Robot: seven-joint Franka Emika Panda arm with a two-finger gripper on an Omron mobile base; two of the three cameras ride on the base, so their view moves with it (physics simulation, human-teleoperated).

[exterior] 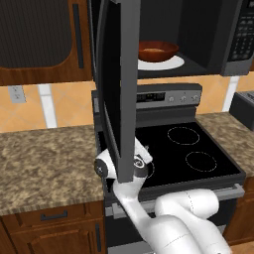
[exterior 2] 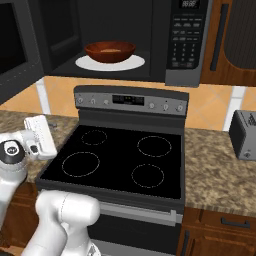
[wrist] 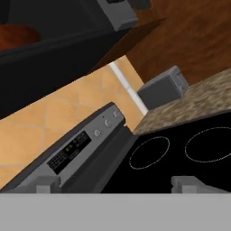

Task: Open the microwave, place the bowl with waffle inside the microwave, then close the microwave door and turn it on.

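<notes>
Bowl (exterior 2: pixel 110 51) with waffle (exterior 2: pixel 110 49) sat on white turntable (exterior 2: pixel 131 63) inside microwave (exterior 2: pixel 165 42). Microwave door (exterior: pixel 116 94) stood swung wide open over stove (exterior 2: pixel 125 155). Gripper (wrist: pixel 116 182) hung low beside stove's left edge, 2 fingertips (wrist: pixel 187 183) spread apart, holding nothing.

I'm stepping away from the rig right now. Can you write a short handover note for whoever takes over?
End effector: open, holding nothing, low over the stove.
Bowl with the waffle sits on the turntable inside the microwave.
Microwave door is swung wide open.
Done: door opened, bowl placed inside.
Left: close the door, then start it at the button panel.
</notes>
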